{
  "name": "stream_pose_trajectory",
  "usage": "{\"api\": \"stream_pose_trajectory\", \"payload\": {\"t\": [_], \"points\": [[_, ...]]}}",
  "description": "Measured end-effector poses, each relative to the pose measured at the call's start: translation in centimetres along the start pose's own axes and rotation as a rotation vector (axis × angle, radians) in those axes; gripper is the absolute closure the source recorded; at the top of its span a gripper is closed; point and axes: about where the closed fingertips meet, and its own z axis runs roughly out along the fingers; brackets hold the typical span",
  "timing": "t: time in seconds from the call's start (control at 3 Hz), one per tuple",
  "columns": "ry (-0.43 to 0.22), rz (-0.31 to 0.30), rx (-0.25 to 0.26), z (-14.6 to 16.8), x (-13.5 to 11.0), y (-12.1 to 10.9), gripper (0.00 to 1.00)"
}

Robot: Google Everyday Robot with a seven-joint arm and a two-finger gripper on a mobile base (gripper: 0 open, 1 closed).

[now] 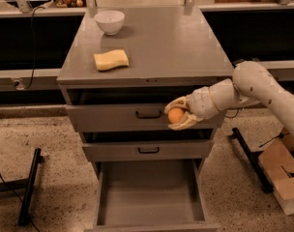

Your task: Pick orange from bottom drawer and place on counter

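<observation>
A small round orange (176, 115) hangs in front of the top drawer's face, held between the cream fingers of my gripper (177, 114), which is shut on it. My white arm reaches in from the right. Below, the bottom drawer (151, 196) is pulled out, its grey floor bare. The counter (161, 42) lies above and behind the gripper, a flat grey top.
A white bowl (110, 21) and a yellow sponge (111, 60) rest on the counter's left half. Two shallower drawers with black handles (148, 114) are slightly open. A cardboard box (284, 173) stands on the floor at right, a black stand (30, 185) at left.
</observation>
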Motion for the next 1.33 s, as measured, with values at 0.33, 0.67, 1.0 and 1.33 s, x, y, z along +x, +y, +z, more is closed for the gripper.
{"api": "stream_pose_trajectory", "payload": {"t": [0.33,0.67,1.0,1.33], "points": [[0.003,0.019,0.020,-1.7,-2.8,-2.1,1.00],[0.001,0.014,0.036,-3.8,-5.7,-6.0,1.00],[0.004,0.004,0.070,-6.2,-7.9,-8.6,1.00],[0.017,0.069,0.163,-8.5,-8.5,-10.8,1.00]]}}
